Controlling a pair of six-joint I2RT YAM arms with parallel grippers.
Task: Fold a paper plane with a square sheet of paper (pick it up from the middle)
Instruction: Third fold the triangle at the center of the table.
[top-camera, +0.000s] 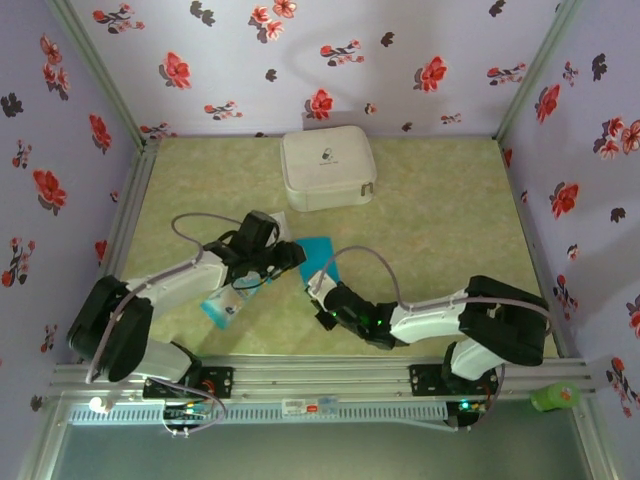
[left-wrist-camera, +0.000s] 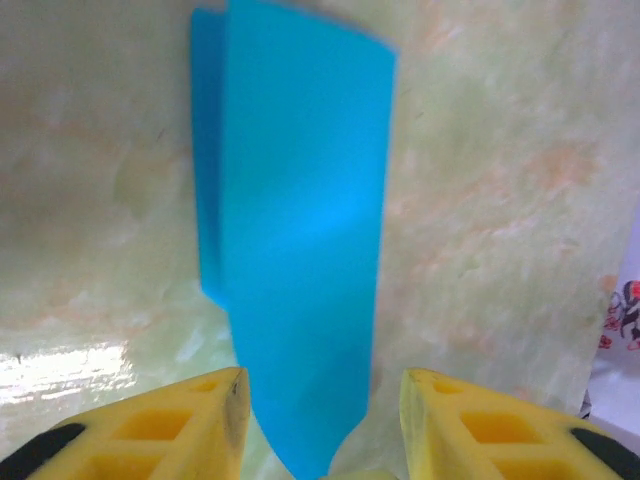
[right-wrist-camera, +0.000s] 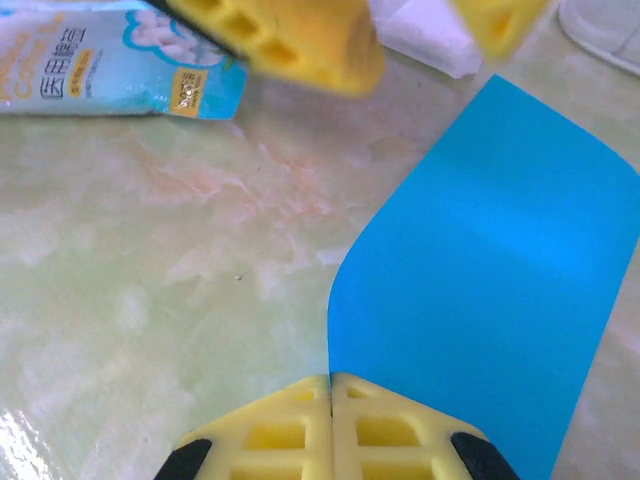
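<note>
The square sheet of paper (right-wrist-camera: 480, 260) looks thin, matt, smooth; table (right-wrist-camera: 150, 300) glossy, perhaps laminate; packet (right-wrist-camera: 110, 70) shiny plastic.

Pale blue-and-white plastic packet (right-wrist-camera: 110, 70): dark blue Chinese print, "医用棉" readable, the next character too blurred to tell. Above it is faint orange-yellow Latin lettering, cut by the frame edge and not legible. Small yellow square badge (right-wrist-camera: 186, 90) near the packet's corner has tiny marks, unreadable. In the top view the packet's print is too small to read. White rounded square case (top-camera: 327, 168): small dark logo (top-camera: 327, 155) on the lid, illegible. Red-and-white sticker (top-camera: 305, 407) on the front metal rail (top-camera: 400, 410): illegible.
</note>
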